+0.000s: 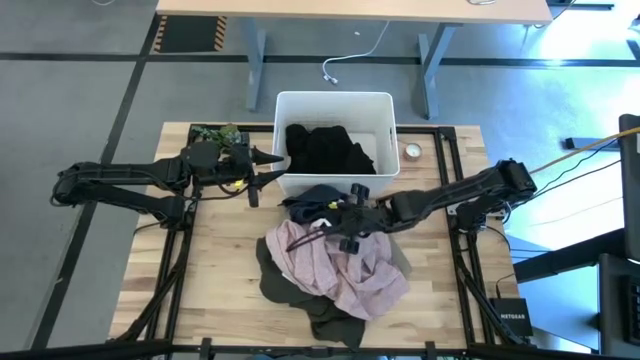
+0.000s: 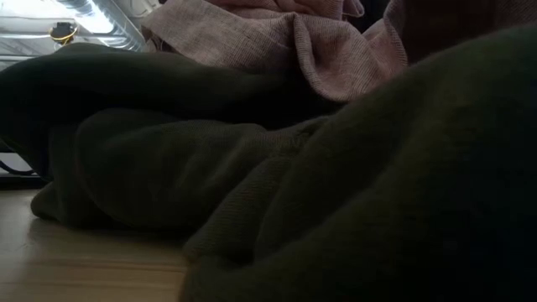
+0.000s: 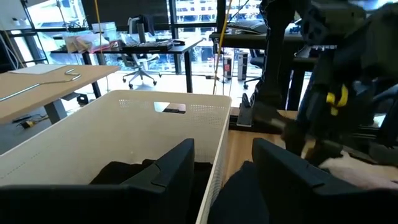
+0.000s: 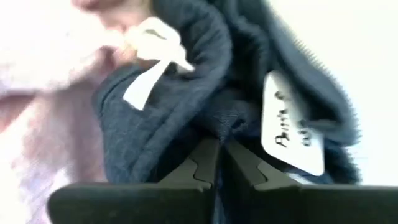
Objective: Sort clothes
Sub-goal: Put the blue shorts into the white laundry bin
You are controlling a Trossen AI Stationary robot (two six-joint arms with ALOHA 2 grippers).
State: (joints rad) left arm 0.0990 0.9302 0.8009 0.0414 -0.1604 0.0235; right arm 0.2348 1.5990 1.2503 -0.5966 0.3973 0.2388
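Clothes (image 1: 335, 270) are lying heaped just behind the right gripper (image 4: 217, 152), which is pinching a navy garment (image 4: 180, 93); next it needs lifting toward the white bin (image 1: 335, 100), where the left gripper (image 3: 221, 165) is waiting partly open.

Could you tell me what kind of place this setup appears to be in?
Most likely an office or lab workspace. Beyond the wooden table with the white bin there are desks, an office chair and large windows, and cables run across the grey floor.
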